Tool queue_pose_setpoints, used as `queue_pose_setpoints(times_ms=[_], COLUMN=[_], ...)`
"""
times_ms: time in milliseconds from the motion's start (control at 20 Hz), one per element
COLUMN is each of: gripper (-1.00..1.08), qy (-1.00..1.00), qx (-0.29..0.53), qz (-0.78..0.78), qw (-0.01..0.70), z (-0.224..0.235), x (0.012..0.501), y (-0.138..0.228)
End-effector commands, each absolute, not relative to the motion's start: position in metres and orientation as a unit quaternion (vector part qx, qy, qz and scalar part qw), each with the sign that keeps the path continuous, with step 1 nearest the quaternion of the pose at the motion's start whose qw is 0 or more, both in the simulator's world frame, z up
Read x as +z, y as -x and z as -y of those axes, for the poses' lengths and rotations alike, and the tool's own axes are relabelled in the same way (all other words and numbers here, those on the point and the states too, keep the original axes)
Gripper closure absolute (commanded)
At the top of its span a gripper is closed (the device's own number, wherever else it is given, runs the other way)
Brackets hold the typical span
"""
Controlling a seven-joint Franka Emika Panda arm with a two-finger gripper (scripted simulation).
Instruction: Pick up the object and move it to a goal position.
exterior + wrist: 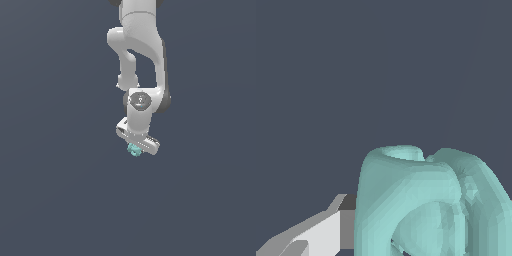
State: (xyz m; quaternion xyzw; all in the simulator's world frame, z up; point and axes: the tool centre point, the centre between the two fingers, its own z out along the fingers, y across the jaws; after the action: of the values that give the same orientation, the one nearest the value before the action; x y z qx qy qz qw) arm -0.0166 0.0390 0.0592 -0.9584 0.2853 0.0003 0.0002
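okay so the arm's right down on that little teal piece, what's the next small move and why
Probably close the gripper on the teal piece: it sits right under the hand, one finger flanks it closely, but a firm grasp isn't evident.

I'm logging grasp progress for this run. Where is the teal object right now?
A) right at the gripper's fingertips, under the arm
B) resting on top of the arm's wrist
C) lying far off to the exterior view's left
A: the teal object sits directly below the gripper, and it fills the wrist view beside a finger.
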Motion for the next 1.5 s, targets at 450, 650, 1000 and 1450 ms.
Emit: queue_pose_setpoints(times_ms=[450, 650, 1000, 1450], gripper=[1.08, 1.08, 1.08, 1.08], qy=[0.958, 0.958, 0.958, 0.958], qx=[0.000, 0.000, 0.000, 0.000], qz=[-0.286, -0.286, -0.286, -0.286], qw=[0.000, 0.000, 0.000, 0.000], z=[0.022, 0.049, 0.088, 0.124], x=[0.135, 0.168, 0.217, 0.261], y=[-0.023, -0.040, -0.067, -0.094])
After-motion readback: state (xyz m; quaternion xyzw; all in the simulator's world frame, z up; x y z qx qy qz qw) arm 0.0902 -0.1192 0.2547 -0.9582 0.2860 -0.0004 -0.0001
